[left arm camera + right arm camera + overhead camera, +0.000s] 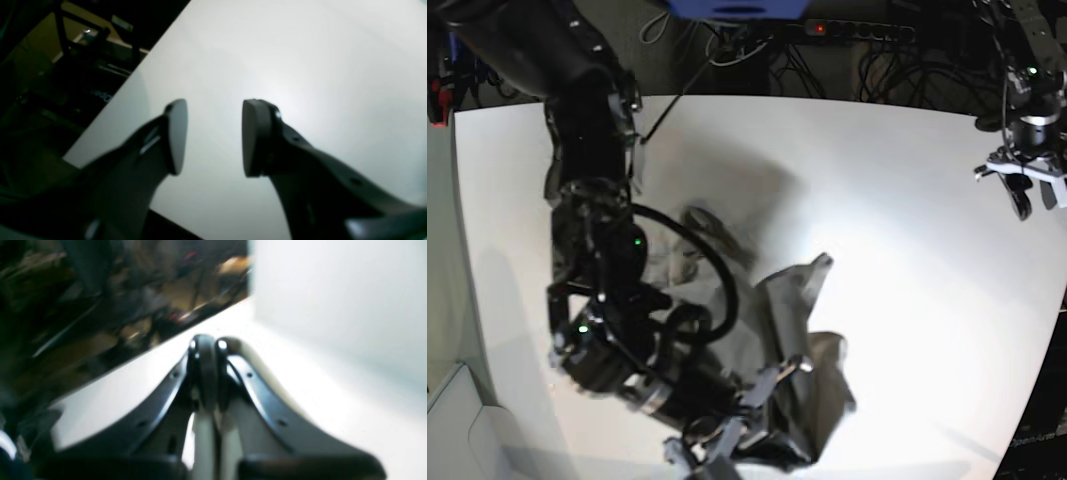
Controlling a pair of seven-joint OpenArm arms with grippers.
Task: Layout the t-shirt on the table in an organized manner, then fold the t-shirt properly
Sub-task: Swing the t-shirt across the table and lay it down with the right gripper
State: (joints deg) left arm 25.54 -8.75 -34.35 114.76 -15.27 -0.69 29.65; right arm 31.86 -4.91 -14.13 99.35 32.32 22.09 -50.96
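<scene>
- Two arms share one smooth, glossy white table; nearest the base camera, the bulky black right arm reaches down across the near-left part of it.
- At that arm's end the right gripper is clenched, its black fingers pressed together in the wrist view; pale cloth seems to run between them there, though the blur leaves it unsure.
- Bunched around that gripper lies the light grey-beige soft cotton t-shirt, crumpled and partly lifted, with one pointed fold sticking up just beyond the fingers and more of the cloth trailing under the arm toward the table's middle.
- Farther off, at the far right edge, the left gripper hangs over bare tabletop, well apart from the shirt.
- Its jaws stand released with a clear gap; the grey oval pads face each other with nothing between them but white surface.
- Beyond the far edge lie dark cables.
</scene>
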